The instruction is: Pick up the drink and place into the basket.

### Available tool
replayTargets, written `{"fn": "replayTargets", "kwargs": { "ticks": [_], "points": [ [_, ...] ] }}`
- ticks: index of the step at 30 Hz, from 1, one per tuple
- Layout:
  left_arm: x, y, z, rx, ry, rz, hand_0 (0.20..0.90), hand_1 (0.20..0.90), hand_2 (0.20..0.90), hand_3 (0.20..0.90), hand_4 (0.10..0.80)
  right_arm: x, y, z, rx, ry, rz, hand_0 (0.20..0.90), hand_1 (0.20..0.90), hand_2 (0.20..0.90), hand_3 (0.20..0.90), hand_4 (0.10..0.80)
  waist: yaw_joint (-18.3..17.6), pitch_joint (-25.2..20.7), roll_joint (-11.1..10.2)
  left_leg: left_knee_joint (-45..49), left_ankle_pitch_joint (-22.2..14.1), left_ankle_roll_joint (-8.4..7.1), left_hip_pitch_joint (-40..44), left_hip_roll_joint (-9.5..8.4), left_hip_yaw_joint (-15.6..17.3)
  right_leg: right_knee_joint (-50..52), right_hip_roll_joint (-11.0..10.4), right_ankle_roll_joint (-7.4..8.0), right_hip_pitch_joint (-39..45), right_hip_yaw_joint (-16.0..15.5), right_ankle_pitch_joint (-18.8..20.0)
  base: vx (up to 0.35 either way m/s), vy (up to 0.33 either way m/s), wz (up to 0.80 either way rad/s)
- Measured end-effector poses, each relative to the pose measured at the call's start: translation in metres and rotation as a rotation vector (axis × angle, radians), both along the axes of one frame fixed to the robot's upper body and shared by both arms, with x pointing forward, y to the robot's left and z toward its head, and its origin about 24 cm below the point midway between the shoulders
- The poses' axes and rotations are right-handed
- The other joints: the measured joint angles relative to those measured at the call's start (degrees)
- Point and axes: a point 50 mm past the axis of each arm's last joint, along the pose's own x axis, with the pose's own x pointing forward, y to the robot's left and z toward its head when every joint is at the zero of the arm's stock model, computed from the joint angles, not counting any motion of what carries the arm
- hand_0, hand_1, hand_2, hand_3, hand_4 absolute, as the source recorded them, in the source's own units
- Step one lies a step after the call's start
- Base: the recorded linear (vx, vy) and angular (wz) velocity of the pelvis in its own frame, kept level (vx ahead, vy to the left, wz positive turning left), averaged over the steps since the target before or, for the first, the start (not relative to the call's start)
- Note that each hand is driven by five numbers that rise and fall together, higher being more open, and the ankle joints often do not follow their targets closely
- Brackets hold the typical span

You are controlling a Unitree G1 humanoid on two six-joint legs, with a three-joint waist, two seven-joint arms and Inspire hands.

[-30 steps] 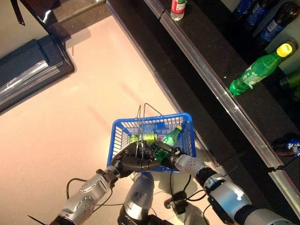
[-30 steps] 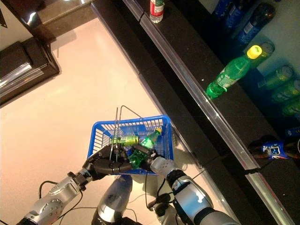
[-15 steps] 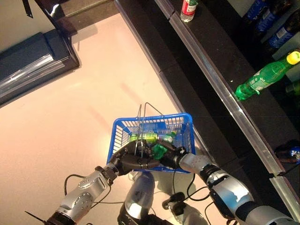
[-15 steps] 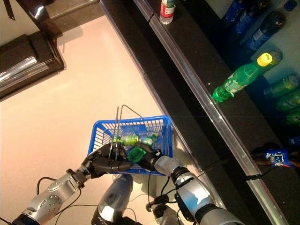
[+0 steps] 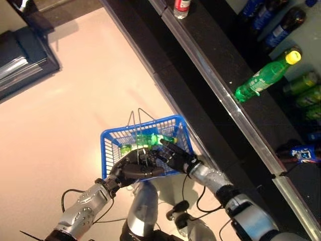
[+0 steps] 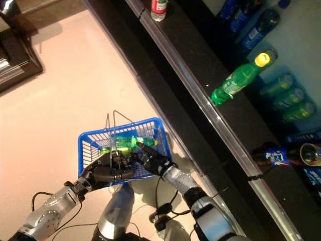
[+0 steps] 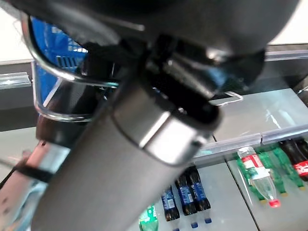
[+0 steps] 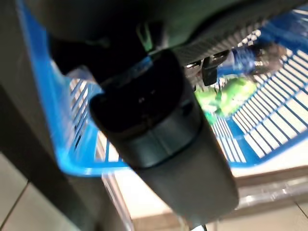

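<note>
The blue plastic basket hangs low in front of me, its wire handles standing up. A green drink bottle and a green can lie inside: one near the middle, another further left. My left hand is at the near rim, fingers curled round the basket's wire handle. At the basket's near right corner my right hand has its fingers spread straight and holds nothing. The right wrist view shows a green bottle resting on the blue mesh past the hand.
A dark shelf with a metal edge runs diagonally on the right. On it stands a green bottle with a yellow cap, a red-labelled bottle stands further off, and more drinks stand behind. A dark cabinet is at upper left.
My right hand has let go of the green bottle, which now lies in the basket, and its fingers have spread open. The camera has shifted; the left hand keeps its hold.
</note>
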Motion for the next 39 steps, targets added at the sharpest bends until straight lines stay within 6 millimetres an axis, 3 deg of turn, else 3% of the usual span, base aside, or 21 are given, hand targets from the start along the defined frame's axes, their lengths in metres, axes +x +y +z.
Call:
{"fn": "replayTargets", "kwargs": {
  "ticks": [3,6,8,12,14,15,17,19,21,24,28,31,36,38,39],
  "points": [
    [-0.005,0.015,-0.005,0.044,-0.02,0.098,0.3,0.3,0.3,0.2,0.1,-0.034,0.012,-0.007,0.075,-0.001,0.027,0.9,0.9,0.9,0.9,0.8,-2.88,-0.1,-1.73,-0.11,-0.17,0.18,1.49,0.69,1.93,-2.06,0.83,-0.06,1.63,1.54,1.51,-0.008,-0.069,-0.28],
    [-0.011,0.029,-0.014,0.09,-0.012,0.18,0.3,0.3,0.3,0.2,0.1,-0.055,0.006,-0.011,0.074,-0.041,0.066,0.9,0.9,0.9,0.9,0.8,-3.82,-0.79,-3.35,-0.37,-0.43,0.22,2.76,1.8,4.74,-3.64,1.59,-0.48,1.9,3.66,2.81,0.003,-0.06,-0.4],
    [-0.012,0.031,-0.018,0.103,0.002,0.206,0.3,0.3,0.3,0.2,0.1,-0.059,0.001,-0.014,0.059,-0.044,0.067,0.9,0.9,0.9,0.9,0.8,-4.54,-1.02,-3.69,-0.51,-0.52,0.25,3.16,2.0,5.4,-4.04,1.79,-0.51,2.01,4.54,2.99,0.009,-0.026,-0.3],
    [-0.028,0.048,-0.046,0.141,0.109,0.356,0.3,0.3,0.3,0.2,0.1,-0.074,-0.021,-0.022,0.008,-0.067,0.074,0.9,0.9,0.9,0.9,0.8,-7.59,-2.68,-5.99,-2.89,-0.22,0.49,5.27,2.65,8.12,-6.99,2.14,-0.55,2.78,6.64,5.1,0.002,-0.023,-0.24],
    [-0.028,0.048,-0.046,0.141,0.109,0.356,0.3,0.3,0.3,0.2,0.1,-0.074,-0.021,-0.022,0.008,-0.067,0.074,0.9,0.9,0.9,0.9,0.8,-7.59,-2.68,-5.99,-2.89,-0.22,0.49,5.27,2.65,8.12,-6.99,2.14,-0.55,2.78,6.64,5.1,-0.002,-0.013,-0.23],
    [-0.045,0.063,-0.062,0.144,0.183,0.495,0.3,0.3,0.3,0.2,0.1,-0.086,-0.022,-0.019,0.047,-0.108,0.095,0.9,0.9,0.9,0.9,0.8,-9.82,-4.75,-7.09,-4.89,0.51,0.43,7.2,2.88,9.83,-8.04,2.22,-0.54,3.24,8.15,5.89,-0.024,-0.056,-0.36],
    [-0.051,0.064,-0.069,0.147,0.211,0.516,0.3,0.3,0.3,0.2,0.1,-0.091,-0.023,-0.02,0.047,-0.112,0.1,0.9,0.9,0.9,0.9,0.8,-11.56,-5.46,-7.48,-5.49,0.67,0.4,7.73,3.21,10.5,-8.5,2.21,-0.59,3.29,8.45,6.16,-0.024,-0.047,-0.3],
    [-0.08,0.07,-0.104,0.12,0.342,0.728,0.3,0.3,0.3,0.2,0.1,-0.105,-0.026,-0.025,0.027,-0.152,0.12,0.9,0.9,0.9,0.9,0.8,-13.7,-10.53,-6.72,-8.8,1.22,0.64,11.18,3.4,15.05,-9.97,2.26,-0.33,3.29,10.74,7.17,-0.008,-0.006,-0.74],
    [-0.105,0.071,-0.127,0.117,0.484,0.813,0.3,0.3,0.3,0.2,0.1,-0.117,-0.037,-0.035,-0.011,-0.147,0.11,0.9,0.9,0.9,0.9,0.8,-17.99,-14.6,-5.32,-10.6,1.41,0.53,12.7,3.73,16.28,-11.76,2.24,-0.26,4.32,10.95,7.88,-0.024,0.002,-0.45],
    [-0.13,0.063,-0.151,0.071,0.652,0.948,0.3,0.3,0.3,0.2,0.1,-0.125,-0.058,-0.055,-0.146,-0.091,0.051,0.9,0.9,0.9,0.9,0.8,-20.52,-18.16,-4.18,-11.88,1.06,0.5,15.15,3.65,18.35,-12.58,2.28,-0.2,5.17,11.78,7.9,-0.006,0.033,-0.29],
    [-0.142,0.059,-0.161,0.079,0.742,1.019,0.3,0.3,0.3,0.2,0.1,-0.137,-0.094,-0.086,-0.391,0.034,-0.013,0.9,0.9,0.9,0.9,0.8,-22.07,-19.46,-3.18,-11.89,0.81,0.55,16.17,3.6,19.82,-13.48,2.35,-0.18,5.48,13.1,8.47,0.014,0.046,-0.21],
    [-0.154,0.056,-0.167,0.102,0.808,1.047,0.3,0.3,0.3,0.2,0.1,-0.152,-0.108,-0.107,-0.523,0.161,-0.015,0.9,0.9,0.9,0.9,0.8,-22.45,-20.93,-1.95,-11.91,0.41,0.65,16.99,3.65,20.62,-14.57,2.23,-0.1,5.81,14.36,8.93,0.013,0.013,-0.19],
    [-0.168,0.049,-0.179,0.131,0.922,1.053,0.3,0.3,0.3,0.2,0.1,-0.2,-0.124,-0.148,-0.719,0.433,0.025,0.9,0.9,0.9,0.9,0.8,-22.48,-23.37,0.36,-12.1,-0.23,0.98,18.18,3.64,21.09,-15.38,2.17,-0.02,7.0,14.59,9.11,0.036,0.03,-0.04],
    [-0.17,0.047,-0.181,0.135,0.943,1.054,0.3,0.3,0.3,0.2,0.1,-0.213,-0.127,-0.155,-0.762,0.502,0.033,0.9,0.9,0.9,0.9,0.8,-22.48,-23.93,0.89,-12.25,-0.3,0.99,18.34,3.62,21.1,-15.38,2.13,0.0,7.15,14.58,9.09,0.036,0.029,-0.01],
    [-0.172,0.045,-0.184,0.137,0.97,1.056,0.3,0.3,0.3,0.2,0.1,-0.231,-0.131,-0.162,-0.816,0.59,0.046,0.9,0.9,0.9,0.9,0.8,-22.48,-24.52,1.49,-12.29,-0.4,1.03,18.71,3.6,21.15,-15.38,2.08,-0.21,7.49,14.58,8.86,0.0,0.0,0.0]
  ]
}}
